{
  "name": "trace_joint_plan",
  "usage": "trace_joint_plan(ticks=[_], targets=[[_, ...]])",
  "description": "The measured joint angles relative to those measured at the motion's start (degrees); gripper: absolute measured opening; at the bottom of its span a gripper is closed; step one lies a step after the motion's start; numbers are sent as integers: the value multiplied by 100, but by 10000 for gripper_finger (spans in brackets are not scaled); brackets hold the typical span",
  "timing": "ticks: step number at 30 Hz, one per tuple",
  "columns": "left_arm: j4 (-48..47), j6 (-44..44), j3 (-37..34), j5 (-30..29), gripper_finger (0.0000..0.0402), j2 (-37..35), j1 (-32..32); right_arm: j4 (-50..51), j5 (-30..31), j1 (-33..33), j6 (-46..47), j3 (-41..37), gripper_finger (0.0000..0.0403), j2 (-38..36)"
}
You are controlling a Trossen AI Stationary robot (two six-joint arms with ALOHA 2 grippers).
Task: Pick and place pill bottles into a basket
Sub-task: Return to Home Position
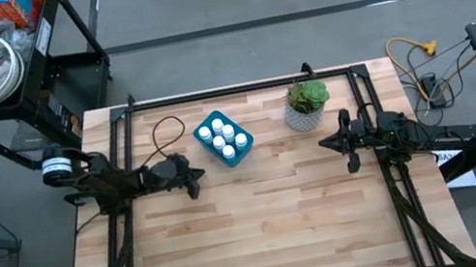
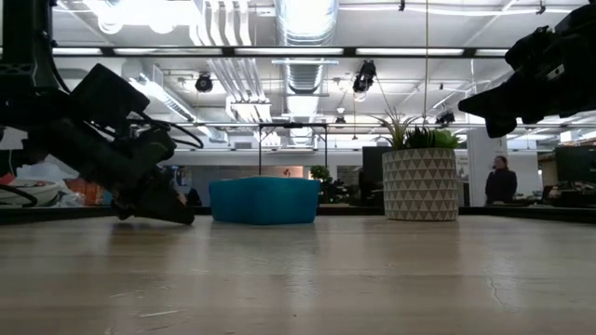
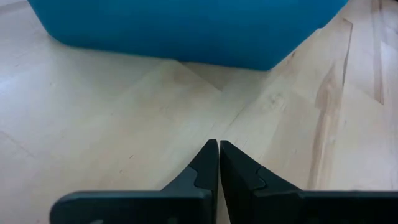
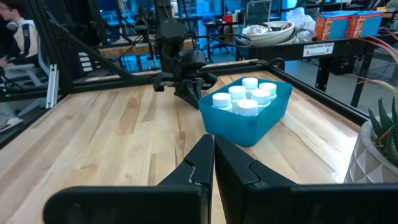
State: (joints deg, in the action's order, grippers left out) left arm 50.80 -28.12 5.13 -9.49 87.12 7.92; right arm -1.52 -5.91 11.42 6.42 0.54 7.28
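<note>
The blue basket stands on the table at the far middle, turned at a slant. Several white pill bottles stand upright inside it, caps up; they also show in the right wrist view. My left gripper is shut and empty, low over the table just left and near of the basket; its wrist view shows the basket wall ahead. My right gripper is shut and empty, held above the table at the right, near the plant pot.
A white pot with a green plant stands right of the basket, close to my right gripper. A black frame runs along the table's far edge and sides. The near half of the wooden table is bare wood.
</note>
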Motion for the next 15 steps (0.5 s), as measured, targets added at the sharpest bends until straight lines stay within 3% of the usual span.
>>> trace_joint_plan(ticks=[15], targets=[[-26, 2, 18, 0, 0, 10, 0, -2, -9, 0, 0, 0, 9, 1]])
